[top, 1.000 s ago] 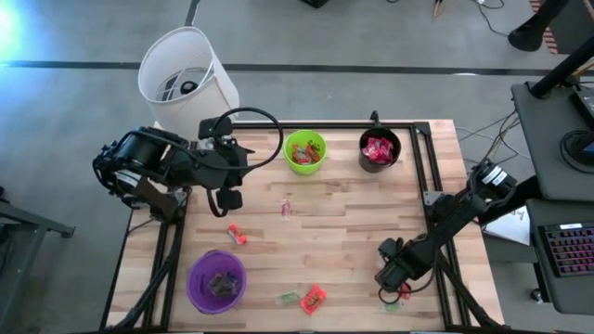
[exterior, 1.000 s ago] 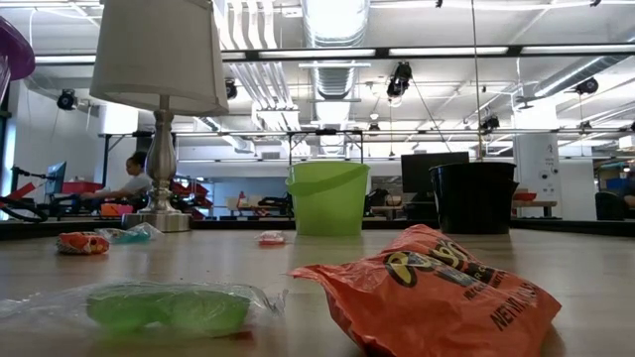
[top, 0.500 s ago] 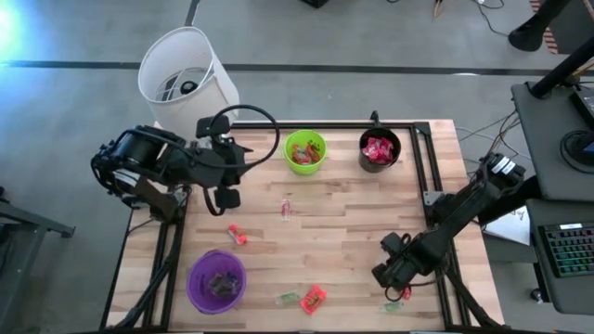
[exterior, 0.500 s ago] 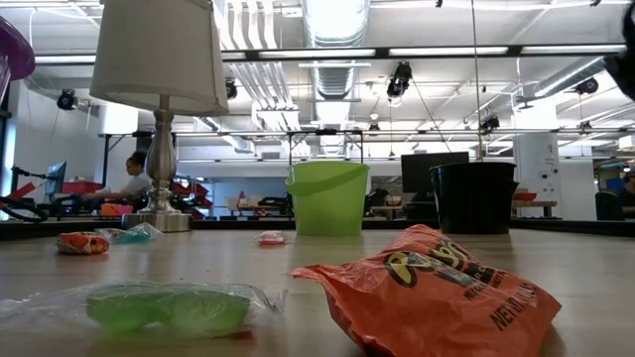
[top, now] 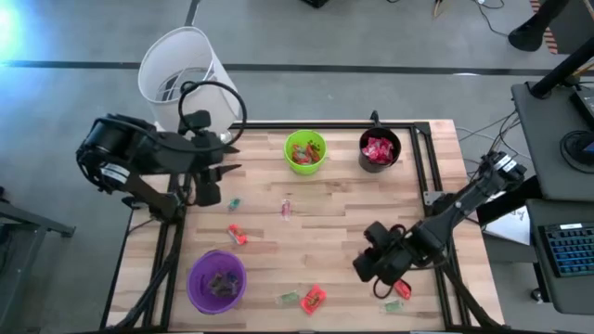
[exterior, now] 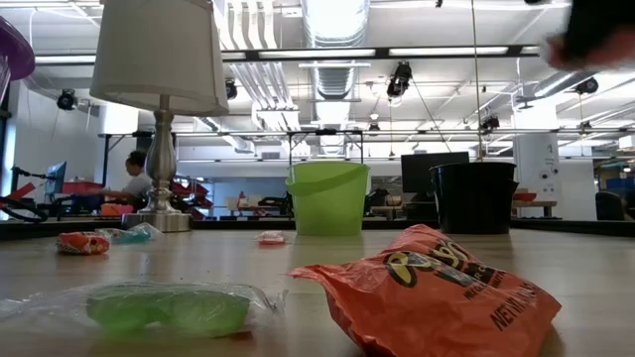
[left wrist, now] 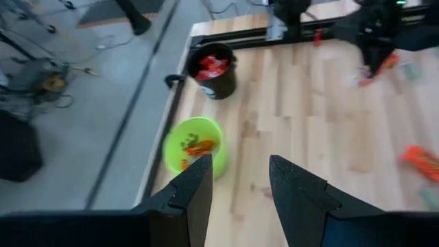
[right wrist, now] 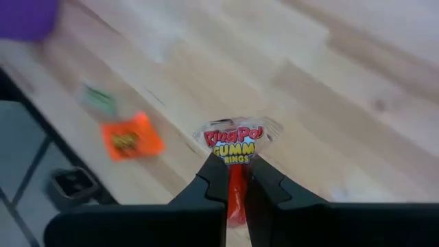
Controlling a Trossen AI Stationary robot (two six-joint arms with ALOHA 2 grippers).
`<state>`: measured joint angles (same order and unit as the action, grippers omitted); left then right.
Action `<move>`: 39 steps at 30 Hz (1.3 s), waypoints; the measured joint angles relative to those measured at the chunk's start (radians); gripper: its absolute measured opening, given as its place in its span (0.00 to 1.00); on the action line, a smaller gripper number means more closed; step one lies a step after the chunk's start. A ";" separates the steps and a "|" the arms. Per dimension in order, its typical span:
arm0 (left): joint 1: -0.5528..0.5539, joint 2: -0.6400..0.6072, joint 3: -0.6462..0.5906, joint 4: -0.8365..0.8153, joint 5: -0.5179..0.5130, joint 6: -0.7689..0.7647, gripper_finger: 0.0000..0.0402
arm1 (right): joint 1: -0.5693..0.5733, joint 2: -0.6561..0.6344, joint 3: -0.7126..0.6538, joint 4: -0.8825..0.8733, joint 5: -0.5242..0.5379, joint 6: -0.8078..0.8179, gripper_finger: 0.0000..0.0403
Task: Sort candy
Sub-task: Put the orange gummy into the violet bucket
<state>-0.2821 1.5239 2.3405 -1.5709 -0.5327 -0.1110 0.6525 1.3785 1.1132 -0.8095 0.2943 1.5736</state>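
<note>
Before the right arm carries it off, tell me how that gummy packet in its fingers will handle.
The gummy packet is probably floppy: its crinkled clear top fans out above the right gripper, which is shut on it. It likely weighs little, being a small thin wrapper. The glossy film may be slippery, so it could slide during a fast swing.

This is an open robotics lab: exposed ceiling ducts (exterior: 332,25) and strip lights hang overhead, other workstations with a seated person (exterior: 129,178) fill the background, and cables (top: 483,125) trail over the grey concrete floor (top: 371,56).
</note>
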 joint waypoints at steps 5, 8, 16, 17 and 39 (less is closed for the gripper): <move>-0.003 -0.003 0.000 0.000 0.134 -0.040 0.32 | -0.059 0.000 0.098 -0.003 0.059 -0.175 0.03; -0.003 0.003 0.000 0.000 0.245 -0.072 0.32 | -0.105 0.000 0.156 -0.001 0.074 -0.290 0.03; -0.003 0.031 0.000 0.000 0.439 -0.247 0.32 | -0.222 0.005 0.306 0.009 0.071 -0.636 0.03; -0.003 0.036 0.000 0.000 0.485 -0.277 0.32 | -0.233 0.005 0.320 0.008 0.066 -0.667 0.03; -0.001 0.208 0.000 0.138 0.399 -0.332 0.47 | -0.256 -0.014 0.372 0.419 0.047 -1.280 0.03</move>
<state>-0.2828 1.7318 2.3405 -1.4333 -0.1335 -0.4430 0.3962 1.3641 1.4853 -0.3902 0.3408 0.2933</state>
